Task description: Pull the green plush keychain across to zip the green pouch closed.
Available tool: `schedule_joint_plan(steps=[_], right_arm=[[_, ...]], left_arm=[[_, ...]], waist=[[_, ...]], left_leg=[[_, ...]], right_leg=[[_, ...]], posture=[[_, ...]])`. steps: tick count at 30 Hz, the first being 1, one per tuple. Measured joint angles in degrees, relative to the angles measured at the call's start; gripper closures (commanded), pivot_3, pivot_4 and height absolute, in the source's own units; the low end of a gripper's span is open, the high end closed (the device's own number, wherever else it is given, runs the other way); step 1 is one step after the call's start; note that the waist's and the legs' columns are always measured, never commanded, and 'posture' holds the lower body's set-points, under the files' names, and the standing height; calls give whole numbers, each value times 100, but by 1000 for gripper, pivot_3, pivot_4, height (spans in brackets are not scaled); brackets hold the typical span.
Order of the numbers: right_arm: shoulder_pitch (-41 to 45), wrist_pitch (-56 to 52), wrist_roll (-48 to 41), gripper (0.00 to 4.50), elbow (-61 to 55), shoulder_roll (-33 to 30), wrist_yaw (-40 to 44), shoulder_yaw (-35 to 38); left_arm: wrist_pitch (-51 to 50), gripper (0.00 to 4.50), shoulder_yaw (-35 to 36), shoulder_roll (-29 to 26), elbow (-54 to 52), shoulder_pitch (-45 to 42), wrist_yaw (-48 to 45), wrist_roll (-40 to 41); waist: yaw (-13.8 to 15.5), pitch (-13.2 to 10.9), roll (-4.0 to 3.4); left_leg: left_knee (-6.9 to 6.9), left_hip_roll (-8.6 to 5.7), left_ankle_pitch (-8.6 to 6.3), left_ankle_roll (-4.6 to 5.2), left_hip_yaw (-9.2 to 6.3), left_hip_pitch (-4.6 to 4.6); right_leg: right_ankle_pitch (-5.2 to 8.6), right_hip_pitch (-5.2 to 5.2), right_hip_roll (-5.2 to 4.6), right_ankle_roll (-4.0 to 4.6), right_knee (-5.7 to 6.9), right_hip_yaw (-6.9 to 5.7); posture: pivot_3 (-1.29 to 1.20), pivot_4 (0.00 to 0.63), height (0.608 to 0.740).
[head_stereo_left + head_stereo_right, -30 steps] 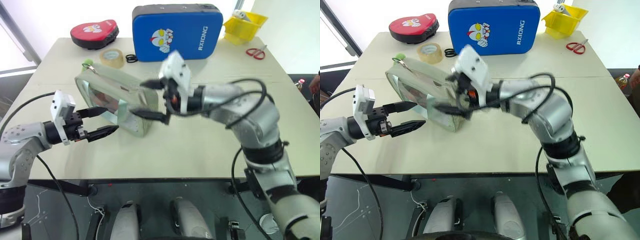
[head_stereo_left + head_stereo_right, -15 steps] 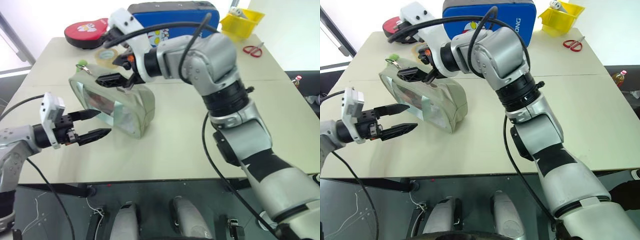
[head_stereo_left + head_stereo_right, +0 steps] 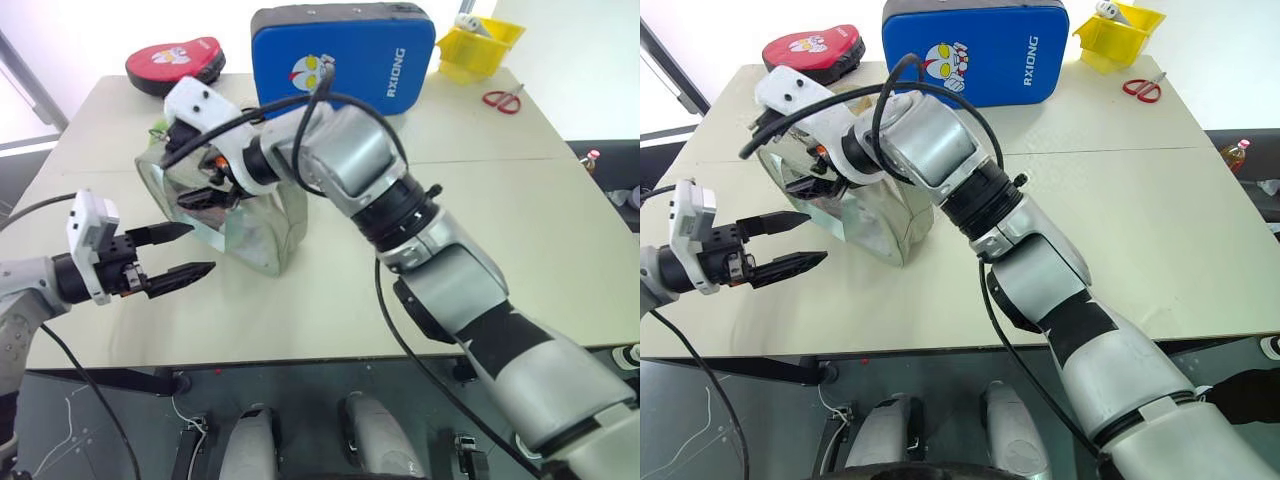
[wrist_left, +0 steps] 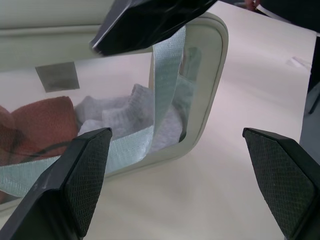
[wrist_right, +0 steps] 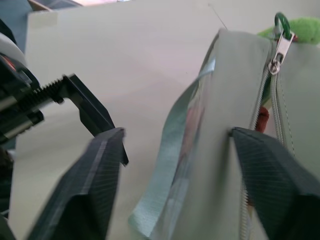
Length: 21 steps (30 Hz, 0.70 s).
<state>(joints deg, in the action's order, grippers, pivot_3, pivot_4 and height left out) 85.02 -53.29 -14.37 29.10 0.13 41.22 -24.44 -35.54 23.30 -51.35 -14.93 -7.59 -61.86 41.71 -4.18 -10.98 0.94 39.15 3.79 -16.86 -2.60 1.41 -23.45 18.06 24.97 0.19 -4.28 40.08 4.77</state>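
Note:
The green pouch [image 3: 255,220] lies on the table with its clear window facing my left gripper [image 3: 190,250]. That gripper is open and level, a short way in front of the window, holding nothing. In the left wrist view the strap [image 4: 167,75] and red and white contents show ahead. My right gripper [image 5: 177,134] has reached across to the pouch's far-left end. Its fingers [image 5: 100,185] are apart and straddle the pouch's top edge, and one of them stands clear of the fabric. The green plush keychain [image 5: 304,25] hangs on the zipper pull [image 5: 280,47] just beyond that gripper.
At the back of the table stand a large blue cartoon case [image 3: 345,60], a red pad [image 3: 175,62] to its left, and a yellow bin [image 3: 485,45] with red scissors [image 3: 503,98] to its right. My right arm [image 3: 400,200] crosses above the table's middle.
My right arm has swung left across the pouch and lowered its gripper over the pouch's left end, with the fingers narrowing. The left gripper has hardly moved.

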Motion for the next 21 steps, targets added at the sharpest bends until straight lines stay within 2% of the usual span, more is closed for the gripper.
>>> schedule_joint_plan(steps=[4,15,21], right_arm=[[-3,32,181,4449,46,11,220,-28],[-3,224,547,4449,46,-77,730,-119],[-2,673,745,4449,19,-702,1306,-166]], left_arm=[[1,0,-36,-10,16,-29,-2,-20],[84,0,-182,-32,20,-114,-14,-124],[95,0,-218,-60,88,-188,-33,-137]], waist=[[-4,0,0],[1,0,0],[18,-1,2]], left_leg=[[-1,1,0,0,-1,0],[-1,0,0,-1,0,0],[0,-4,0,-1,0,0]], right_leg=[[0,1,0,0,0,0],[0,1,0,0,0,0],[0,-2,-4,0,-1,-1]], posture=[[0,150,737],[0,150,737],[0,150,737]])
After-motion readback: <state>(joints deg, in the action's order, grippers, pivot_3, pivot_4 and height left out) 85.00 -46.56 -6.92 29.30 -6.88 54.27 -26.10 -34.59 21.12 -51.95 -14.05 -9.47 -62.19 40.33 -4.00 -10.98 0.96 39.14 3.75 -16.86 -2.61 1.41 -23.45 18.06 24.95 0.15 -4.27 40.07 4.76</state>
